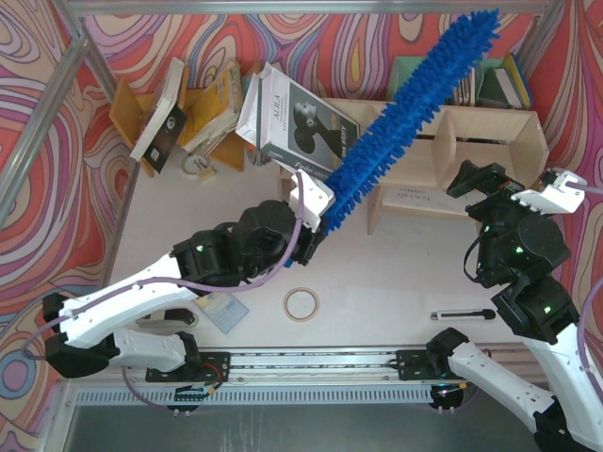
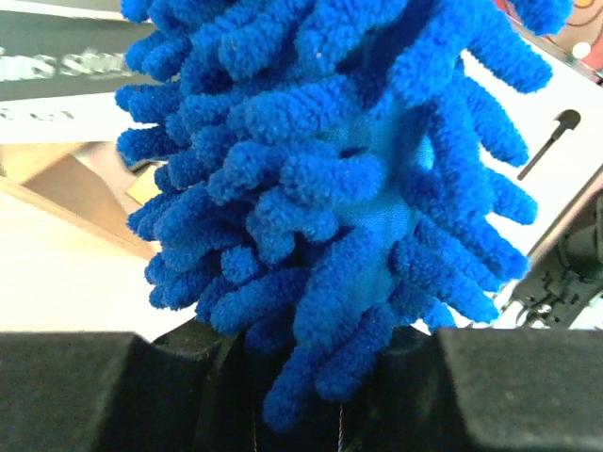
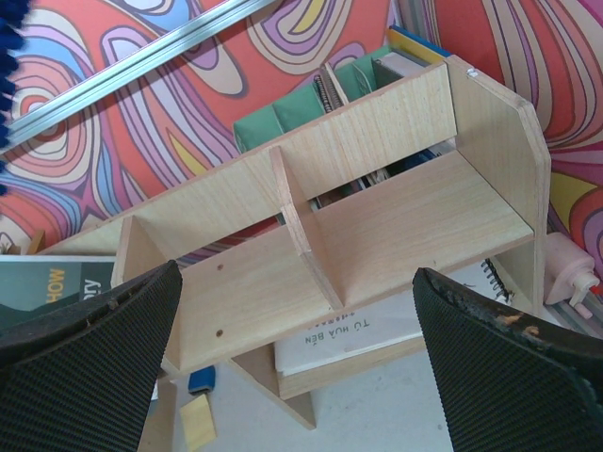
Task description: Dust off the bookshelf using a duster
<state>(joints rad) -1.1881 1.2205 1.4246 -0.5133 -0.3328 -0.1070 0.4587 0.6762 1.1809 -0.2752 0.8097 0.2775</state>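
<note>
The left tool (image 1: pixel 316 209) clamps the base of the fluffy bright-blue microfibre duster (image 1: pixel 415 113), angled over the pale plywood bookshelf (image 1: pixel 495 132) for sweeping, while the right tool (image 3: pixel 292 315) gapes empty.

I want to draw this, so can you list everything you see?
bookshelf: one, pale wood, back right
duster: one, bright blue, slanting across the middle
book rack: one, orange-yellow, back left
large book: one, black and white, back middle
file organiser: one, teal-green, behind the bookshelf
tape roll: one, beige, near middle
pen: one, black, near right
left gripper: one, black, shut on the duster
right gripper: one, black, open, facing the bookshelf
</note>
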